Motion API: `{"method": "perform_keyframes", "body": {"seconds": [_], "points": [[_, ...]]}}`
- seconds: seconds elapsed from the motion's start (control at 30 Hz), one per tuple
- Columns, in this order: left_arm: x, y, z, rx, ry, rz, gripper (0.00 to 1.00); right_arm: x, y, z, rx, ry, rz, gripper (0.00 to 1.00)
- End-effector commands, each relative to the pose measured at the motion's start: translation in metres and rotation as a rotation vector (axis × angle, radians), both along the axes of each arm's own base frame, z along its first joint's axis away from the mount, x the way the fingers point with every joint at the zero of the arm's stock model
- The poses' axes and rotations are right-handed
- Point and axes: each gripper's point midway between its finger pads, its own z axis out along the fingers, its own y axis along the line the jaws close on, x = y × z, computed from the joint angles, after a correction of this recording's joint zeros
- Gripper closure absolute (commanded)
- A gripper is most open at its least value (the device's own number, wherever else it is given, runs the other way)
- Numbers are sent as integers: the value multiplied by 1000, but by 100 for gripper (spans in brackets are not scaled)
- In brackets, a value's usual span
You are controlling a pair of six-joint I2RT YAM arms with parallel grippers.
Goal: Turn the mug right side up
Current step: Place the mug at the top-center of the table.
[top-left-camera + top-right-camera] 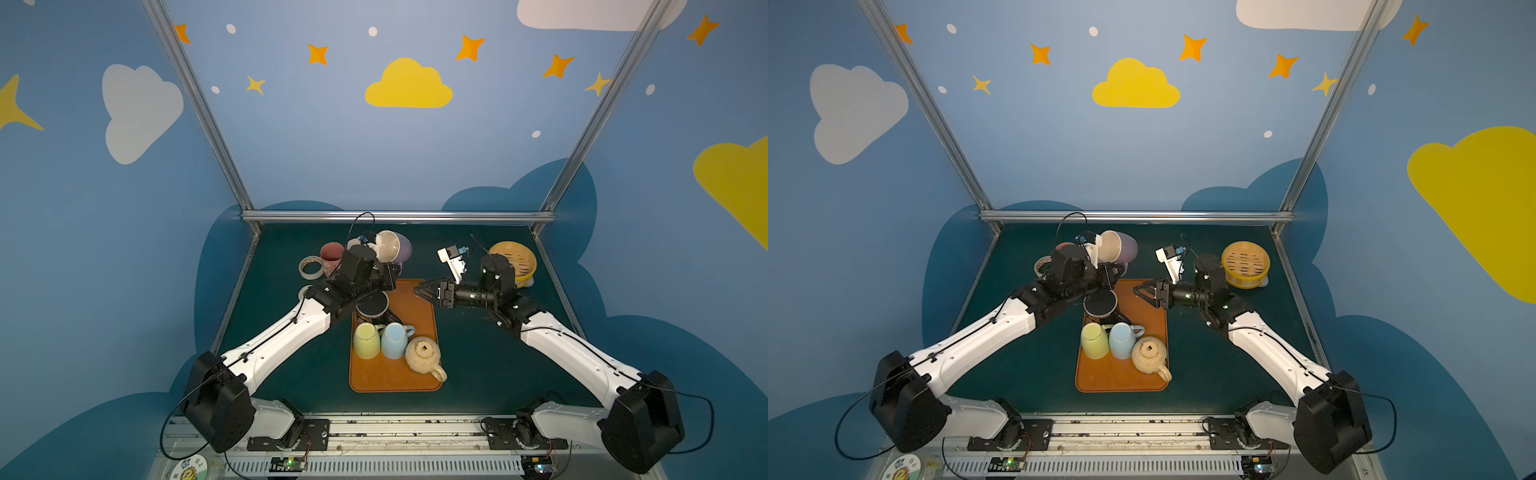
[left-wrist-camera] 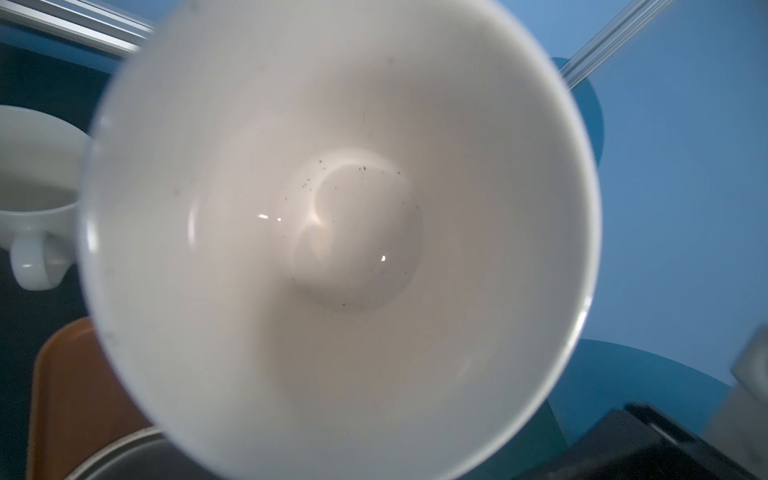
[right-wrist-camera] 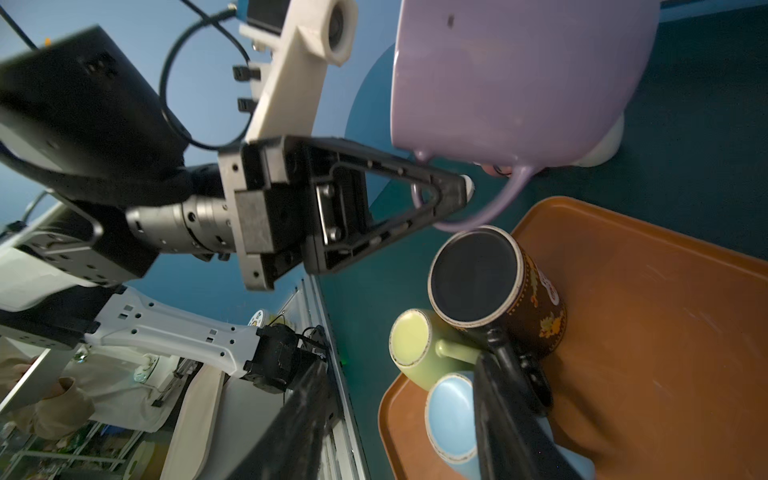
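The left claw [image 3: 459, 193] is pinching the handle [image 3: 505, 199] of the purple mug [image 1: 395, 247], and is holding it in the air just beyond the far end of the orange tray [image 1: 395, 378]. The mug is lying roughly on its side, with its pale mouth facing the left wrist camera, so the turn appears to be about half done. What is left is to bring the mouth fully upward and set the mug on the table [image 1: 478, 357], perhaps near the red mug [image 1: 331, 251] that is standing upright there. The right claw [image 1: 420, 289] is hovering above the tray's far end with its jaws spread and is gripping nothing. Four mugs are sitting bottom-up on the tray: black [image 1: 372, 307], green [image 1: 366, 340], blue [image 1: 395, 340] and cream [image 1: 423, 354].
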Motion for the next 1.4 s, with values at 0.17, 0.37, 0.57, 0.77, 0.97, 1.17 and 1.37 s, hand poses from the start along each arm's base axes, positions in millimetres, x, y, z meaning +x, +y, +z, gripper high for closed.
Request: {"method": "perform_keyframes", "body": {"seconds": [0.17,0.37,0.57,0.77,0.97,1.17,1.37], "points": [[47,21,-16,302,58,82,96,7,-30,-36,-181,9,-210,49],[79,23,-34,433,107,102,96,-4,-39,-55,-220,-14,-249,44],[109,25,-55,499,148,120,96,-12,-46,-64,-229,-34,-262,41],[128,25,-84,564,225,115,96,-19,-54,-75,-242,-37,-274,41],[143,28,-110,563,289,125,96,-20,-61,-71,-237,-68,-304,41],[153,32,-132,566,337,140,96,-19,-58,-74,-227,-54,-295,41],[159,38,-145,571,360,152,96,-18,-57,-76,-228,-46,-294,41]]}}
